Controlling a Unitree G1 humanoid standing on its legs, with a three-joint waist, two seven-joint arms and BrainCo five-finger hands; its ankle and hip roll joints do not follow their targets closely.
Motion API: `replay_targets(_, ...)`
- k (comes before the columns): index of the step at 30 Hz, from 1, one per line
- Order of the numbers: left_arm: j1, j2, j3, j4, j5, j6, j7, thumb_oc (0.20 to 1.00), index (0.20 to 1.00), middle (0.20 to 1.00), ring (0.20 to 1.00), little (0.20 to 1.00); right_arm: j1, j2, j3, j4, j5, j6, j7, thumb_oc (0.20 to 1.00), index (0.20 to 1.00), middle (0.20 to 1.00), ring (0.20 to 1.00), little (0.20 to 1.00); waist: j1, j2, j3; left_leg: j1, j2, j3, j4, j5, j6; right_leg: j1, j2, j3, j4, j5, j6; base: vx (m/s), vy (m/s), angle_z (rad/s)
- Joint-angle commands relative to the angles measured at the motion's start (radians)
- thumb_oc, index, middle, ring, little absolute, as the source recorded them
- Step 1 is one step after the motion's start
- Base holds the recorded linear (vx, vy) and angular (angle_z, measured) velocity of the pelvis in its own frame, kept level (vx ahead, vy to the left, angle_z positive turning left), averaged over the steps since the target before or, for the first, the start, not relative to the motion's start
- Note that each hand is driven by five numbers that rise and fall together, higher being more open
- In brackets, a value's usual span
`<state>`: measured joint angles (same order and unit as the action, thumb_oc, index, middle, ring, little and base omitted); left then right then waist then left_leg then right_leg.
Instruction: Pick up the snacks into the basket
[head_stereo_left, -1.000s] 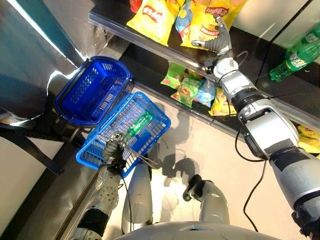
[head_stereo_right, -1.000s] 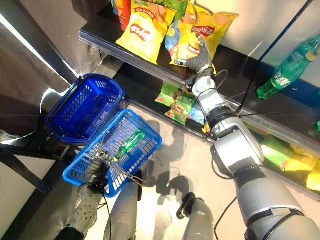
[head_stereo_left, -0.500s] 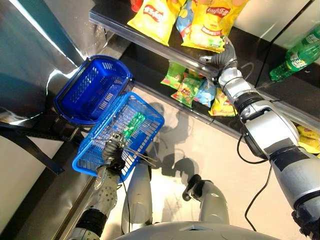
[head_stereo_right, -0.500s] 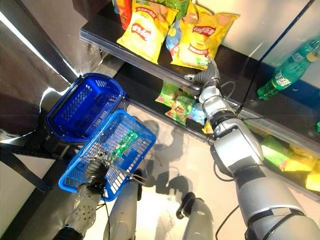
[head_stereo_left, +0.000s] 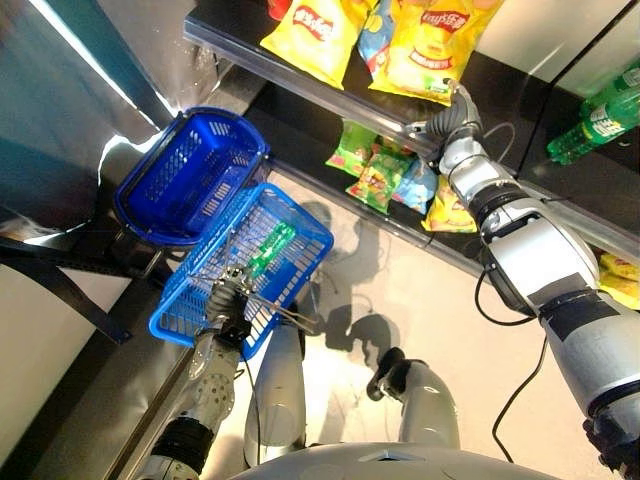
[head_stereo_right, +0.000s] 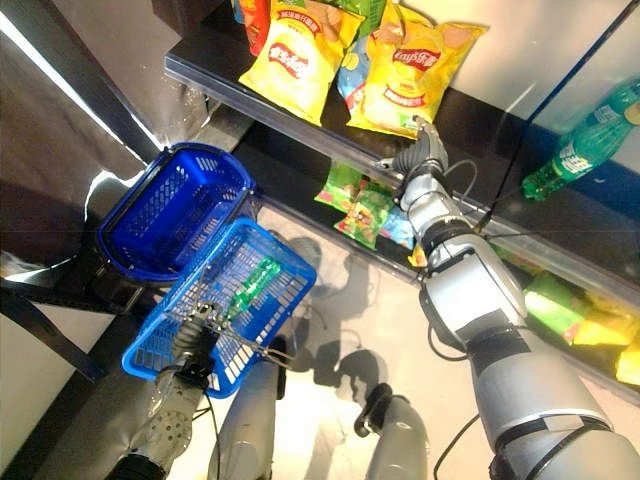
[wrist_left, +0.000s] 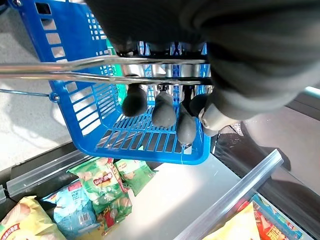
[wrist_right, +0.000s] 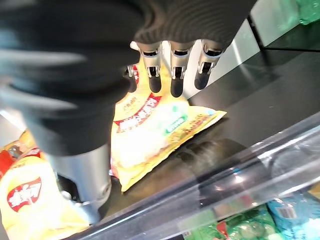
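Right hand: withdrawn from the yellow crisp bag to the black shelf's front edge, fingers relaxed, empty; bag remained on shelf, grasp likely unfinished; left hand stayed clamped on the blue wire-handled plastic basket.

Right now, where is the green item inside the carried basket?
In the left eye view, the green item lies on the basket floor, ahead of the left hand holding the wire handle.

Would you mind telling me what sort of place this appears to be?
Probably a shop or a mock-up of one: chip bags and bottles lie on dark shelves, and the left hand holds a shopping basket.
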<state>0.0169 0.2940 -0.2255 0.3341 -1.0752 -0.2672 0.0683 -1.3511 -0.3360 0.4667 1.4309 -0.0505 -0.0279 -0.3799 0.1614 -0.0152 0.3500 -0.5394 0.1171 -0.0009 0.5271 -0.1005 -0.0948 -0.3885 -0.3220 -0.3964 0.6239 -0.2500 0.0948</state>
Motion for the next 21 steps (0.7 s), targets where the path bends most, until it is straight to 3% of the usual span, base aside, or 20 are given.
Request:
replay_targets(1, 0.018, 0.047, -0.066, -0.177, 0.023, -0.042, -0.029, 0.200, 0.200, 0.200, 0.200, 0.200, -0.143, -0.063, 0.035, 0.032, -0.028, -0.008, -0.048, 1.000, 1.000, 1.000, 1.000, 1.000, 0.036, 0.016, -0.003, 0.018, -0.006, 0.031, -0.037, 0.028, 0.068, 0.011, -0.020, 0.026, -0.010, 0.168, 0.062, 0.01, 0.000, 0.09)
replay_targets(12, 0.003, 0.052, -0.084, -0.184, 0.020, -0.046, -0.021, 0.200, 0.200, 0.200, 0.200, 0.200, -0.181, -0.112, 0.020, 0.043, 0.003, -0.005, -0.077, 1.000, 1.000, 1.000, 1.000, 1.000, 0.041, 0.025, 0.002, 0.007, -0.016, 0.024, -0.037, 0.030, 0.072, 0.006, -0.025, 0.019, -0.001, 0.166, 0.062, 0.01, 0.004, 0.05)
replay_targets(21, 0.012, 0.055, -0.078, -0.204, 0.008, -0.046, -0.021, 0.200, 0.200, 0.200, 0.200, 0.200, -0.209, -0.219, 0.024, 0.066, 0.034, 0.005, -0.079, 1.000, 1.000, 1.000, 1.000, 1.000, 0.041, 0.033, 0.014, -0.003, -0.023, 0.023, -0.043, 0.036, 0.073, -0.002, -0.028, 0.012, -0.002, 0.170, 0.066, 0.00, 0.002, 0.01)
